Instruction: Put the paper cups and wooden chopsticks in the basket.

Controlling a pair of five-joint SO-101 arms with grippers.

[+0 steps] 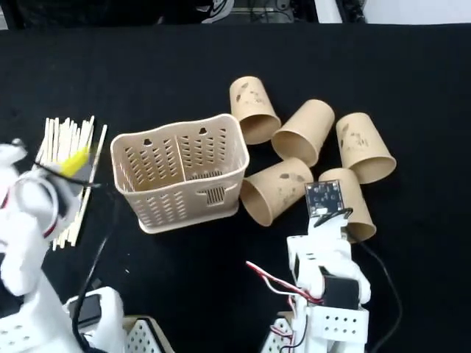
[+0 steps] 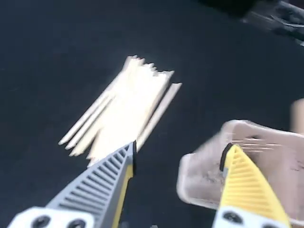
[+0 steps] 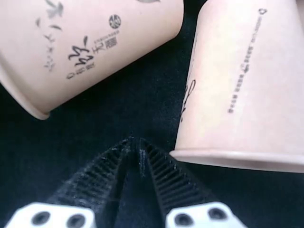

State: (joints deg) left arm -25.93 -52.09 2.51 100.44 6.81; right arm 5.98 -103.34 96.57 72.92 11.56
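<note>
- The right gripper [image 3: 135,145] has its two black fingers pressed together at the tips.
- The first paper cup [image 3: 95,42] lies on its side on the black table [image 3: 114,104].
- The second paper cup [image 3: 242,80] lies on its side too, apart from the first.
- The gripper tips sit near the gap between the cups, touching neither.

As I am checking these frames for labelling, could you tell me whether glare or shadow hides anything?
High view: even light, no glare on the paper cups or basket. Left wrist view: chopsticks pale against the dark table, unshadowed. Right wrist view: mild shade between two paper cups.
</note>
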